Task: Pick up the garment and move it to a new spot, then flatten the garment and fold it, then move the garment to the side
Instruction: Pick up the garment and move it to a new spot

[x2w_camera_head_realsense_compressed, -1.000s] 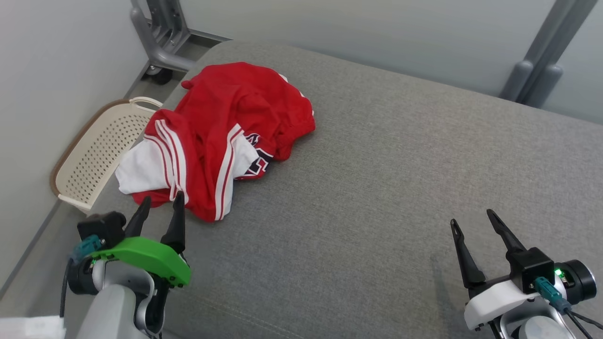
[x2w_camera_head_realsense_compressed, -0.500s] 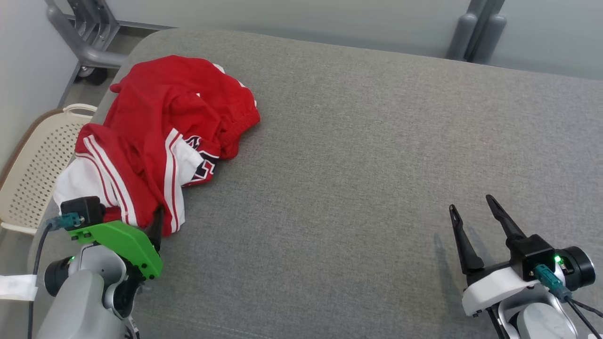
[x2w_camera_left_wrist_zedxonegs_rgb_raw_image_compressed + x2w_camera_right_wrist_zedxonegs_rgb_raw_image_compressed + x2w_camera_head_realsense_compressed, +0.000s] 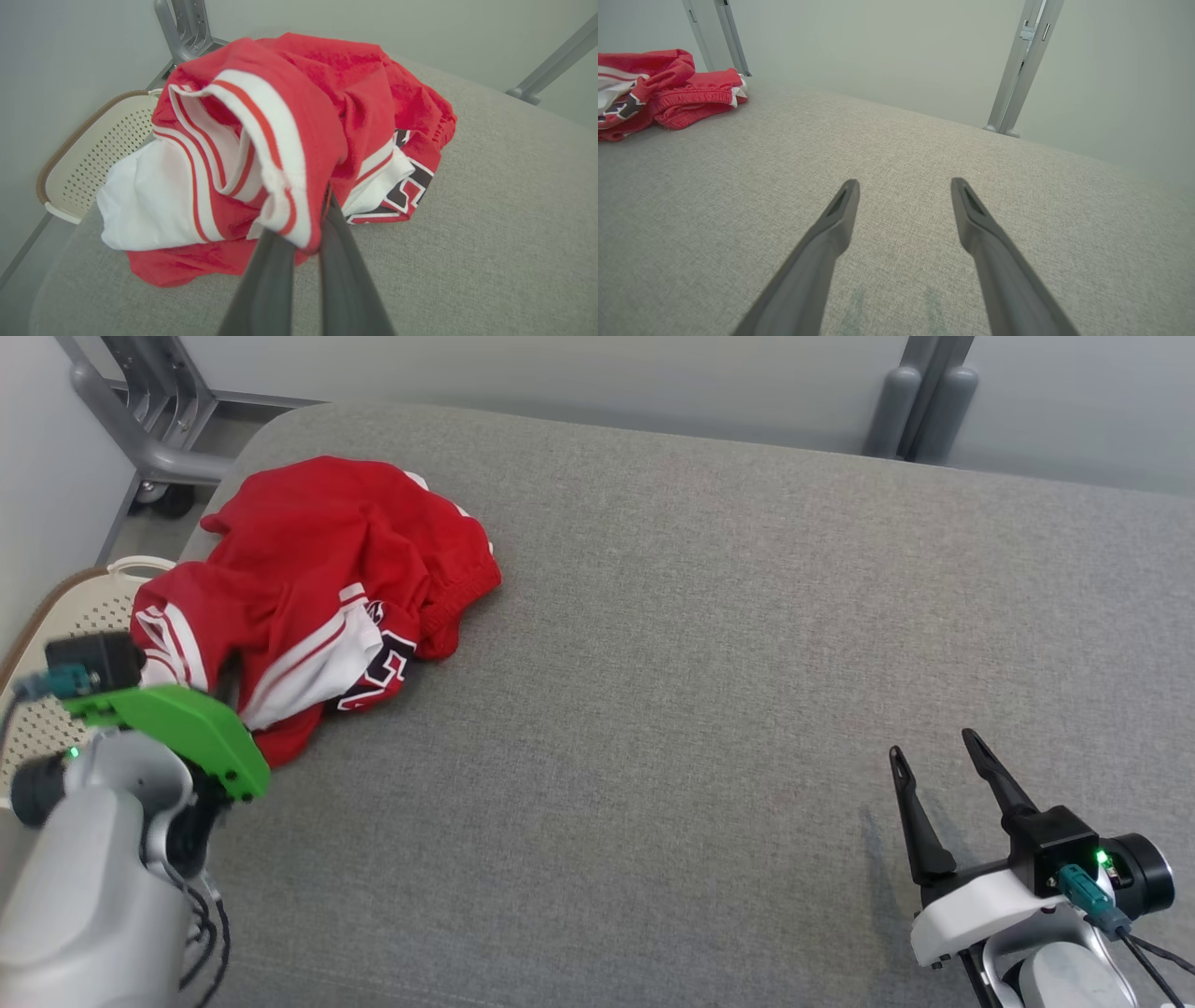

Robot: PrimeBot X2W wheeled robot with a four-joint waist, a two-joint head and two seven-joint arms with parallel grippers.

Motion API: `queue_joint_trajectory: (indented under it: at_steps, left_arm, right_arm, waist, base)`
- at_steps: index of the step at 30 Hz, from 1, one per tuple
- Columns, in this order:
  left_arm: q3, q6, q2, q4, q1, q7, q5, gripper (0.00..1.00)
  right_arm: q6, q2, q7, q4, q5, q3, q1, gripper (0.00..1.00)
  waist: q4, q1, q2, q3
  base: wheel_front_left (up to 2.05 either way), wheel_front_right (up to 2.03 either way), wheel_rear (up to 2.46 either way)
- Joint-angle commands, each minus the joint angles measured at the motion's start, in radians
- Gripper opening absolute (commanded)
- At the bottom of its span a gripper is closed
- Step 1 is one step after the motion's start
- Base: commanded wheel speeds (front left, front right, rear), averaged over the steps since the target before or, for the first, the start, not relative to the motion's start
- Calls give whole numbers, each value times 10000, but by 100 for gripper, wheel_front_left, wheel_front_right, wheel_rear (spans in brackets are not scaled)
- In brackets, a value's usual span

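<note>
- Head view: a grey upholstered surface (image 3: 709, 644) under a pale wall. One red-and-white garment (image 3: 308, 551) lies crumpled at upper left, with one cream basket (image 3: 93, 616) past the left edge and two metal frames (image 3: 117, 425) in the upper corners. The right gripper (image 3: 934, 744) sits at lower right, fingers spread and empty.
- Left wrist view: the left gripper (image 3: 306, 233) is pinched tight on the garment's striped fold — the fold hides its tips.
- Right wrist view: the garment is at upper left, well apart.

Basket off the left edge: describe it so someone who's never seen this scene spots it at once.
Find the big grey cushion and follow it to its left edge, where the red and white garment lies bunched. Just off that edge, down by the wall, sits the basket. It alone is cream plastic, dotted with holes and rimmed in brown.
</note>
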Motion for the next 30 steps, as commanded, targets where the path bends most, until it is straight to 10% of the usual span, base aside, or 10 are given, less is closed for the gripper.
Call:
queue_joint_trajectory:
  at_steps: [1, 16, 30]
  left_arm:
    - [-25, 44, 274, -846, -421, 163, 108, 0]
    - [-100, 498, 1280, -6892, -2795, 3845, -556, 0]
    - [-1456, 2119, -1995, -7064, -2327, 3603, -1440, 0]
  right_arm:
    - [-6, 39, -33, -21, 29, -43, 12, 100]
    - [-6, 438, -32, -12, 287, -29, -288, 100]
    - [-6, 516, -32, -92, 1039, 21, -822, 100]
  waist:
    - [-54, -1, 0, -31]
    - [-1500, -1, 0, 9]
    - [-3706, -1, 0, 830]
  base:
    - [0, 0, 0]
    - [0, 0, 0]
    - [0, 0, 0]
